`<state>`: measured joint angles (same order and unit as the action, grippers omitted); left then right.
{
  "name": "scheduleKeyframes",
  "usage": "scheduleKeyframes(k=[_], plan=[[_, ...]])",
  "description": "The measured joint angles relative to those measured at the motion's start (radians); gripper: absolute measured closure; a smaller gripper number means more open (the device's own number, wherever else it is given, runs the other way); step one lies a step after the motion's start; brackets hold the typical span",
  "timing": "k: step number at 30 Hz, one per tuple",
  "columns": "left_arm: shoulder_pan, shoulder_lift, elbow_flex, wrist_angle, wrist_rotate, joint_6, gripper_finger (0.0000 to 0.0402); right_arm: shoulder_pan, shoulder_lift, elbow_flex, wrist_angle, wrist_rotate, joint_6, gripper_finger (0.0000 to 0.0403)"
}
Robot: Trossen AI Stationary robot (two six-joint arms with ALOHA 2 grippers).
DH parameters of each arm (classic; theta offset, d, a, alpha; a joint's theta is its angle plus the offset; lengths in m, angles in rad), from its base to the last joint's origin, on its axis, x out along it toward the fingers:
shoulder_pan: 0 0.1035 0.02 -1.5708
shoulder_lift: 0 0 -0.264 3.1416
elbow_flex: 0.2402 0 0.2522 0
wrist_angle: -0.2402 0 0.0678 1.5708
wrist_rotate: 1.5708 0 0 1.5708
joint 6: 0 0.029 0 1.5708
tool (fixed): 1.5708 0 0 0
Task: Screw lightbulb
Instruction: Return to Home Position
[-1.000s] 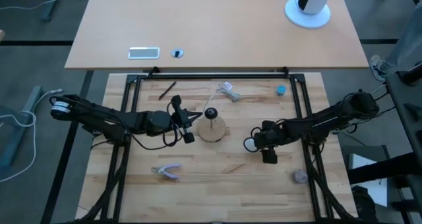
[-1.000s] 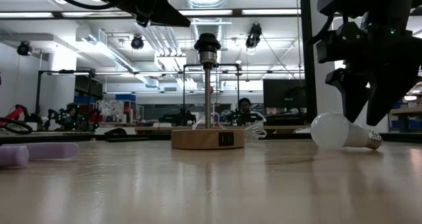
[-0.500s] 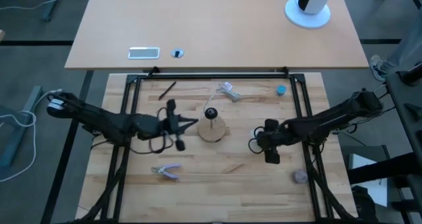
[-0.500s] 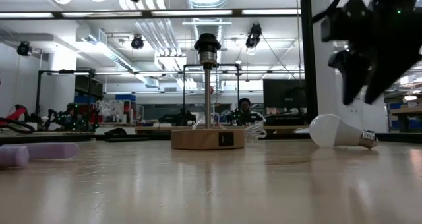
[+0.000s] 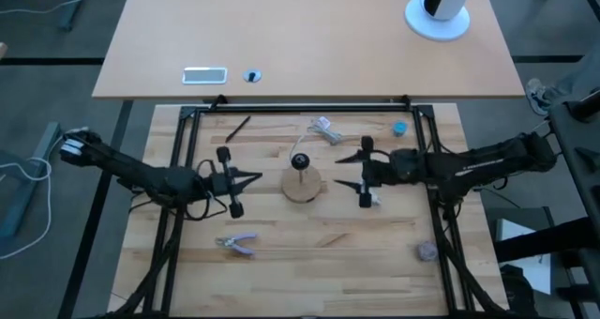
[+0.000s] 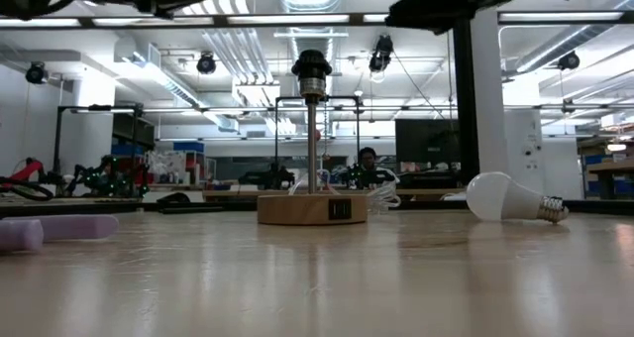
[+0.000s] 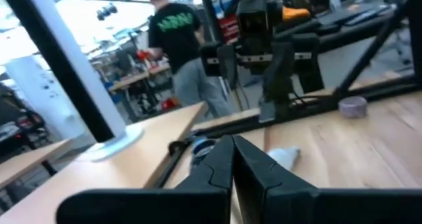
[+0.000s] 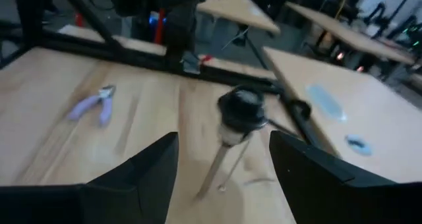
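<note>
The lamp stands at the table's middle on its round wooden base (image 5: 302, 186) (image 6: 311, 209), its empty black socket (image 5: 300, 160) (image 8: 241, 108) up on a thin stem. The white lightbulb (image 6: 507, 198) (image 5: 373, 200) lies on its side on the table right of the lamp, its screw base pointing right in the low view. My right gripper (image 5: 340, 169) (image 8: 224, 171) hovers open right of the socket, pointing level at it, above the bulb. My left gripper (image 5: 253, 179) (image 7: 232, 163) is shut and empty left of the lamp, pointing toward it.
Purple-handled pliers (image 5: 236, 244) lie near the front left. A greyish-purple roll of tape sits at the front right. A coiled white cord (image 5: 324, 129), a blue piece (image 5: 400, 129) and a black pen (image 5: 237, 128) lie along the far edge. A person (image 7: 175, 39) stands beyond the table.
My right gripper has risen off the table from over the lightbulb, tipped up from pointing down to about level, and moved toward the far edge and the lamp; the bulb stays on the table. My left gripper has drawn back from the lamp toward the table's left edge.
</note>
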<state>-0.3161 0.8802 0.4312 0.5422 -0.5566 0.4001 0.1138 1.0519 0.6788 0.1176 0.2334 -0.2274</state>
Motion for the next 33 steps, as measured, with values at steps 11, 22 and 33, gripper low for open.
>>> scheduleKeyframes(k=[11, 22, 33], plan=[[-0.008, -0.399, -0.173, -0.119, -0.074, -0.014, 0.0401, -0.085, -0.181, -0.093, -0.049, -0.023, 0.011, 0.0166], [-0.003, -0.615, -0.218, -0.295, 0.026, -0.016, 0.0401, -0.141, -0.480, -0.305, 0.065, -0.023, 0.053, 0.0181], [0.125, -0.653, -0.344, -0.146, 0.141, -0.041, 0.0401, -0.141, -0.608, -0.455, 0.205, -0.024, 0.071, 0.0183]])
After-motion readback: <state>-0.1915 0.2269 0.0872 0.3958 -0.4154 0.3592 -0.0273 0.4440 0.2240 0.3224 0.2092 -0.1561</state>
